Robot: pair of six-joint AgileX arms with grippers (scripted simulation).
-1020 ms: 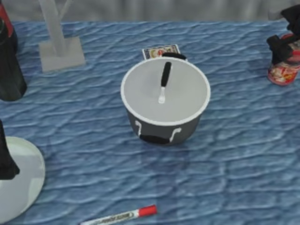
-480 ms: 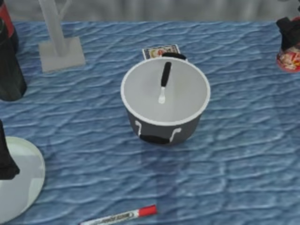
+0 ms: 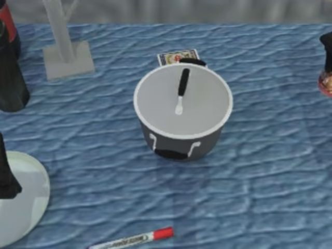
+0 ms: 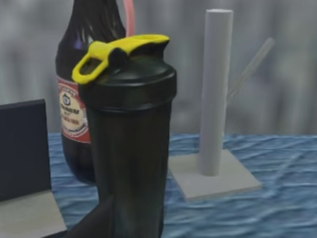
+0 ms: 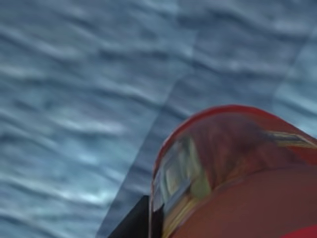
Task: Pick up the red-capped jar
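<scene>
red-capped jar (image 3: 327,83) sits at the far right edge of the top view, only a sliver of its printed label showing, mostly cut off by the frame. right gripper (image 3: 328,52) is the dark shape directly above it at that same edge, touching the jar's top. right wrist view has the jar (image 5: 233,173) at lower right, close to the camera, red body and label, blue cloth well below it; a dark finger (image 5: 133,223) sits against the jar's side. reads as clamped on the jar and jar off the table, though the fingertips themselves are not visible.

outward from the gripper: grey pot (image 3: 182,116) is well apart, toward the table centre, lid on with a black handle, black side grips. small printed card (image 3: 178,56) lies just behind the pot, touching its rim line in view. white marker (image 3: 136,238) with red cap lies well apart, at the near edge left of centre.

farthest from the right gripper, on the left side: white stand (image 3: 66,52) with upright post, dark bottle (image 3: 9,62) with red label, round white plate (image 3: 23,199).

left gripper (image 3: 6,174) parked at the left edge over the plate; cannot tell its fingers. its wrist view shows a black shaker (image 4: 129,144) with yellow lid loop, dark bottle (image 4: 81,94) just behind, white stand (image 4: 215,124) beside.
</scene>
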